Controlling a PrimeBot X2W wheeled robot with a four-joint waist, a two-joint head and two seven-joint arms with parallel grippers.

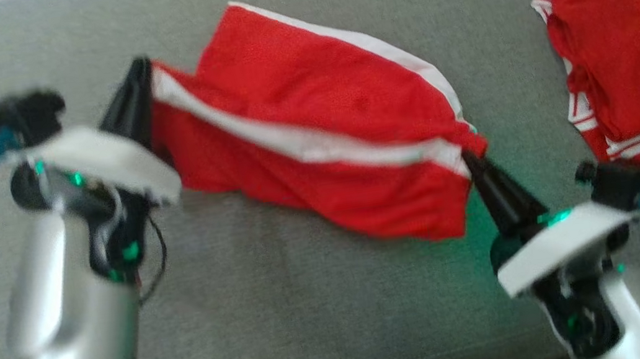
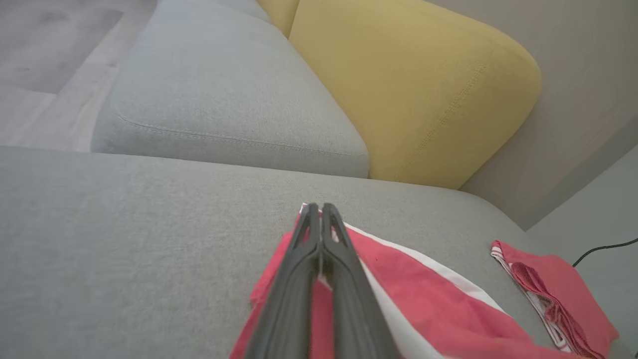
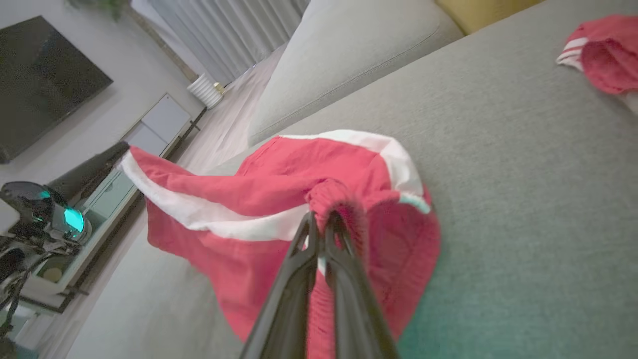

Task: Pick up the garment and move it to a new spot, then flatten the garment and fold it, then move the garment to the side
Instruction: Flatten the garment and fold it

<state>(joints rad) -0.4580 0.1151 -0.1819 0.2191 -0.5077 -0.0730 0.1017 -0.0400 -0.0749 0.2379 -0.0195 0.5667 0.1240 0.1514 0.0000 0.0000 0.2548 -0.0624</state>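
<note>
Head view: blurry. Red garment (image 1: 315,142) with white stripes is stretched between both tools over the grey sofa seat (image 1: 314,318), roughly mid-frame. Left tool (image 1: 142,73) is pressed together, pinching the garment's left corner at the white stripe. Right tool (image 1: 470,155) is pressed together too, pinching the bunched right corner. Can't tell if the lower edge touches the seat. A second red garment (image 1: 623,62) lies crumpled on the seat at far right, well apart.

Left wrist view: left tool (image 2: 319,207) fingers closed on each other, with red and white cloth of the garment (image 2: 423,304) clamped under and beside them. The grey sofa seat (image 2: 99,224) is below, a yellow cushion (image 2: 413,94) behind. The second red garment (image 2: 553,279) is at lower right, apart.

Right wrist view: right tool (image 3: 321,217) tips pinch a gathered red fold of the garment (image 3: 239,199). The cloth runs left to the left tool (image 3: 94,169), whose dark fingers hold the striped corner. The second red garment (image 3: 603,55) sits at upper right on the seat (image 3: 523,199). A dark TV (image 3: 40,80) is on the wall at left.
</note>
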